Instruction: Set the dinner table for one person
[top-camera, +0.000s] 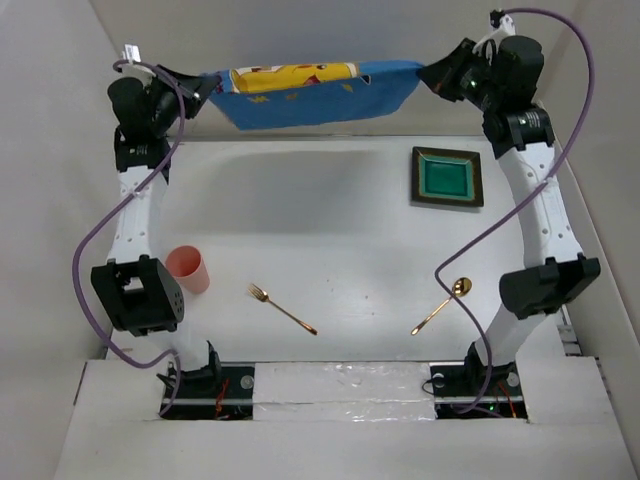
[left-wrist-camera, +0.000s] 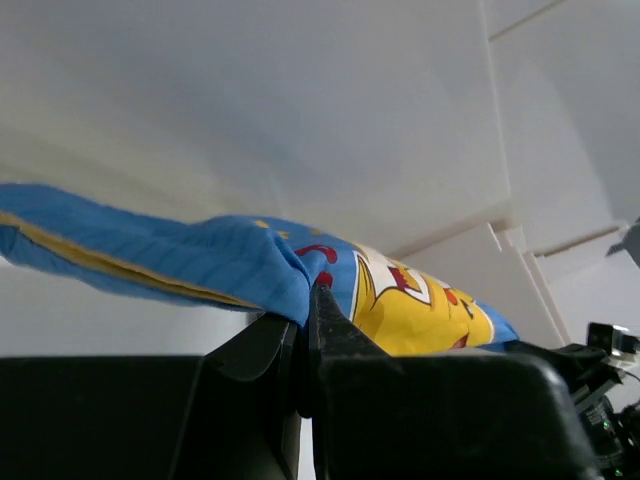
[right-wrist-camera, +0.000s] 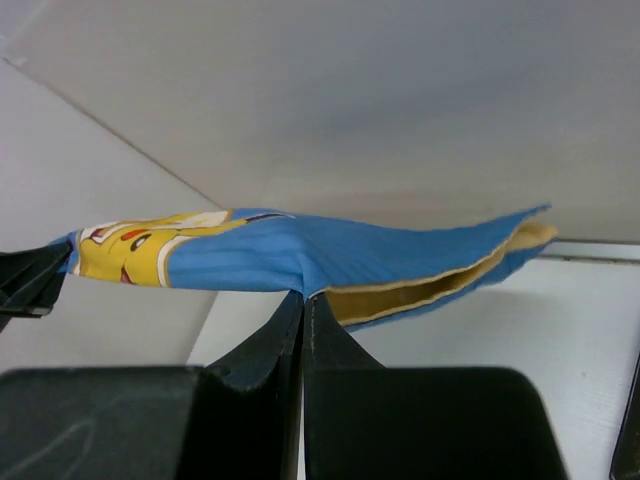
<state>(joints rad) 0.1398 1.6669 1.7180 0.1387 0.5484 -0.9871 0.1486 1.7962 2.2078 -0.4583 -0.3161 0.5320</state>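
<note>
Item: blue cartoon placemat (top-camera: 310, 92), stretched aloft at frame top; left claw (top-camera: 205, 82) and right claw (top-camera: 432, 76) each clenched on a corner. White surface (top-camera: 330, 230) below, mid-frame. Step: laying placemat. Next, likely: lower it flat, centred.

No legible text or labels; placemat (top-camera: 310, 90) print shows cartoon only
</note>
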